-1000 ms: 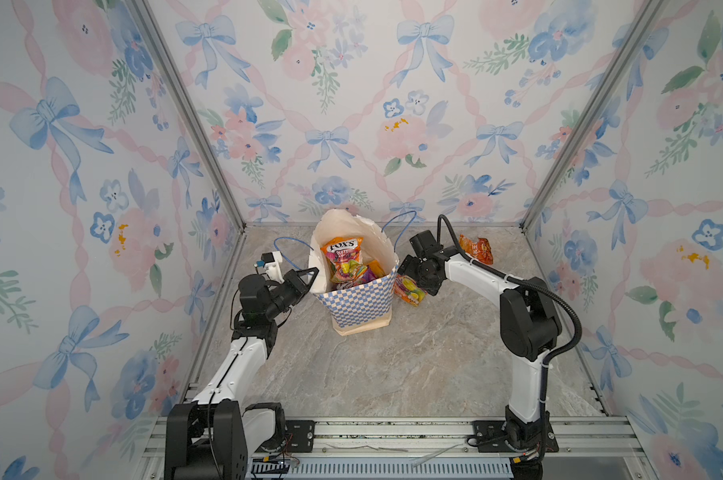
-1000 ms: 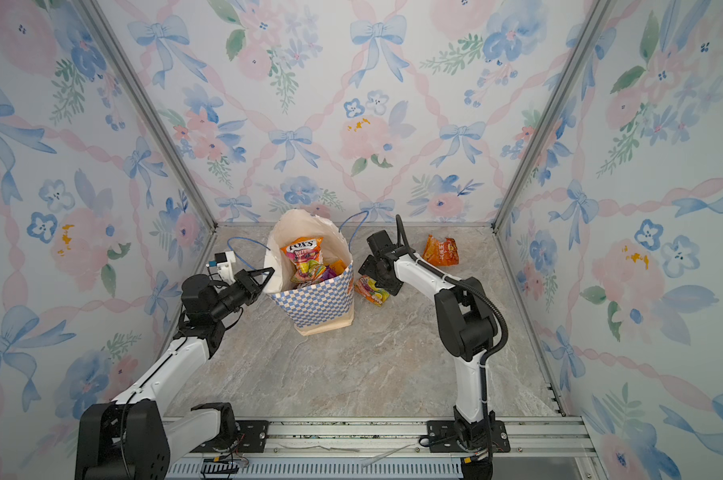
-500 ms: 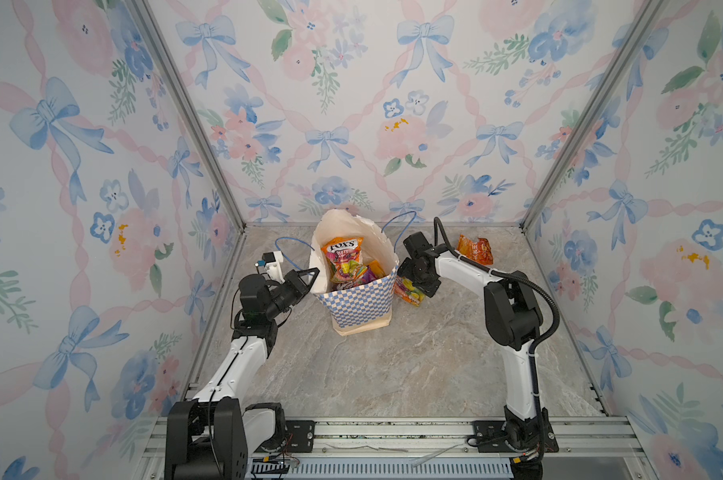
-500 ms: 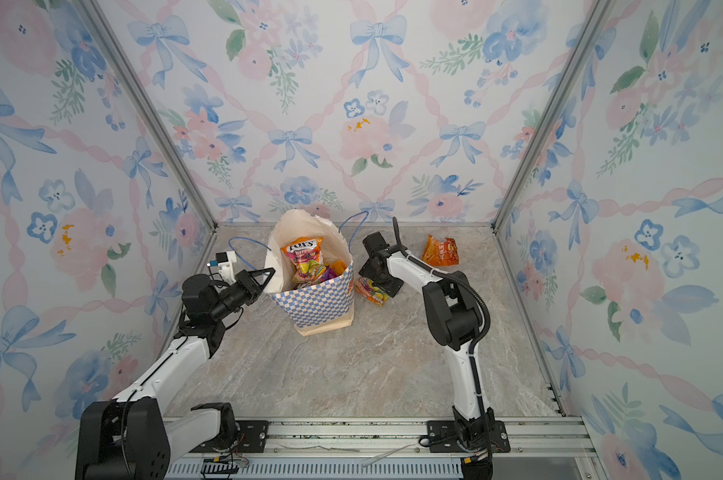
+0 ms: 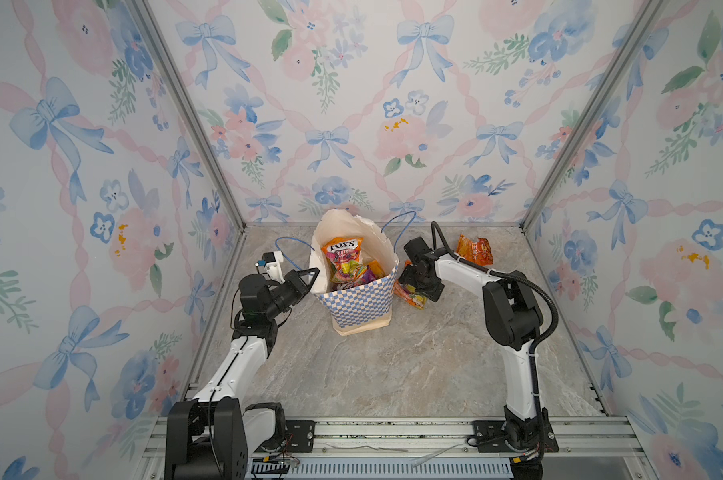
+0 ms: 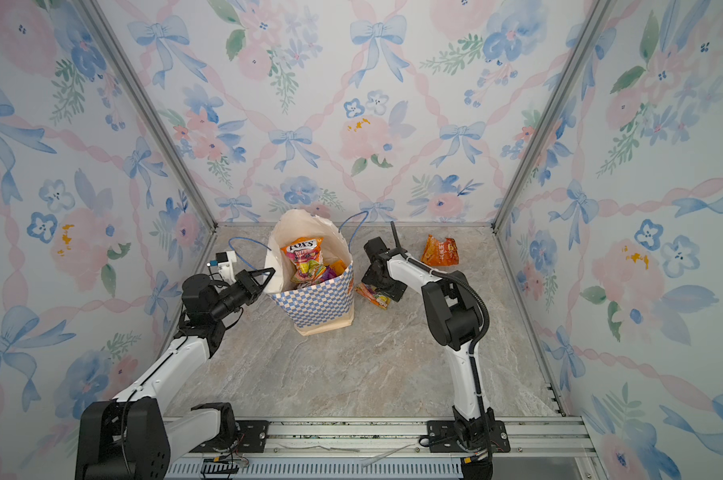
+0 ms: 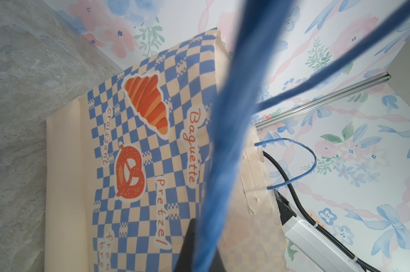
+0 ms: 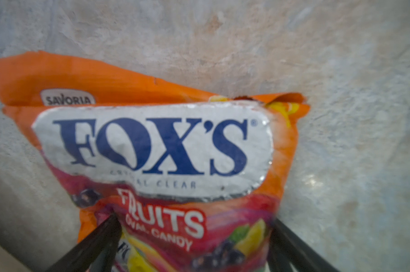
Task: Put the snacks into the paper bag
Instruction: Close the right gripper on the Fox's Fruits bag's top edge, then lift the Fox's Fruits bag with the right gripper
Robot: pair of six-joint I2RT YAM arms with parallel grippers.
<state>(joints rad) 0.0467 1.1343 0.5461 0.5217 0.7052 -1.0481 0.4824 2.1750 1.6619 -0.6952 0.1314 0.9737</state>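
The snacks, small glossy plastic packets, are lying in three places. Several are already sitting inside the tall cream-white paper bag with the blue-and-white checkered band (image 5: 360, 305). An orange FOX'S packet (image 5: 343, 253) is standing tallest among them, above a jumble of purple and yellow packs. Two are lying outside. A second orange FOX'S fruit-candy packet (image 8: 164, 150) is lying flat on the grey marbled surface (image 5: 393, 374) just beside the bag's right wall. A crumpled orange chip bag (image 5: 475, 249) is resting near the back wall, well apart from the bag.

The paper bag is standing upright towards the back of the surface, its mouth gaping. The left claw (image 5: 315, 272) is sitting with its jaws together at the left rim, apparently pinching the paper. Judged purpose: keeping the mouth spread and the bag from tipping while packets are going in. A thin blue cord handle (image 7: 225, 141) is draping across the left wrist view, blurred, so whether the cord is also being caught cannot be told.

The right claw (image 5: 420, 293) is hanging low over the flat FOX'S packet with its jaws apart, one finger (image 8: 93, 240) on each side of the lower half, not yet closing. Judged step: preparing to grip this packet.

That packet is looking full, its foil creased and its top seal folded back. It is likely to be slippery and to flex when lifted.
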